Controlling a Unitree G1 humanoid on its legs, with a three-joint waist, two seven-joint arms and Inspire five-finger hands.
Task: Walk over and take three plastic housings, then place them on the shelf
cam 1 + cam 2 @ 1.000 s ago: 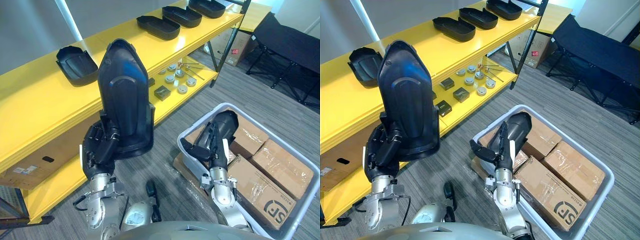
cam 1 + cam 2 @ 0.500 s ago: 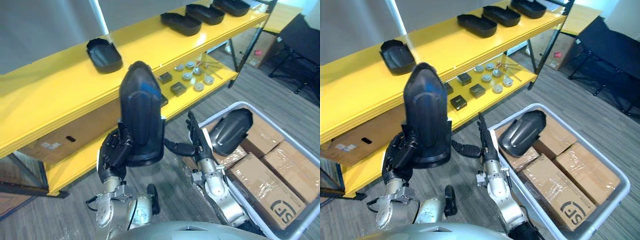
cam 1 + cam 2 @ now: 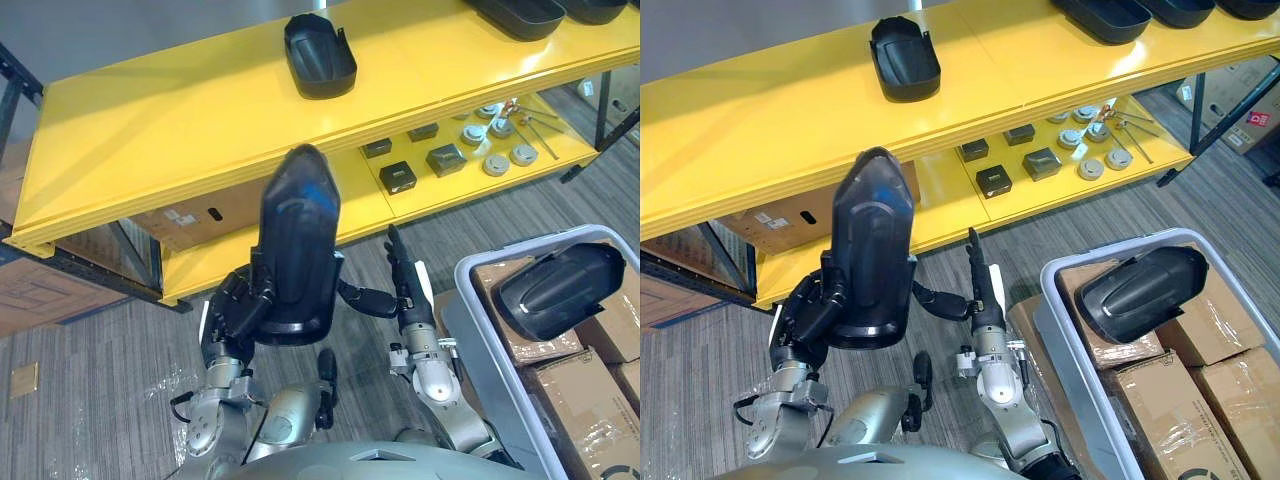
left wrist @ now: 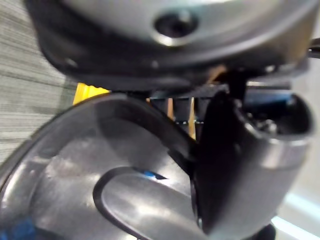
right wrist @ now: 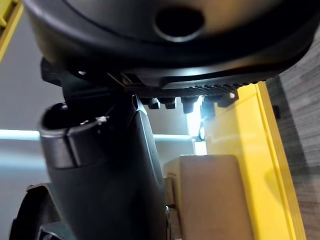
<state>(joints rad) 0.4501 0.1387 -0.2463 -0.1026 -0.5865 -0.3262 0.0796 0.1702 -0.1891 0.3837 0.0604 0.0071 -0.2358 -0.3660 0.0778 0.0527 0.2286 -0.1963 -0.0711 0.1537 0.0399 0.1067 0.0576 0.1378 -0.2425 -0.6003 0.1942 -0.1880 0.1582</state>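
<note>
Black housing (image 3: 297, 235) clutched upright by curled left hand (image 3: 235, 306) at 7 o'clock; held right hand (image 3: 408, 300) straight-fingered, empty, at 5 o'clock. Seemed best to raise it above shelf (image 3: 150, 125) edge, then lower flat toward 12 o'clock.

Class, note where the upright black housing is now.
Left eye view, centre-left: the upright housing is gripped by the left hand, in front of the yellow shelf, the open right hand beside it.
</note>
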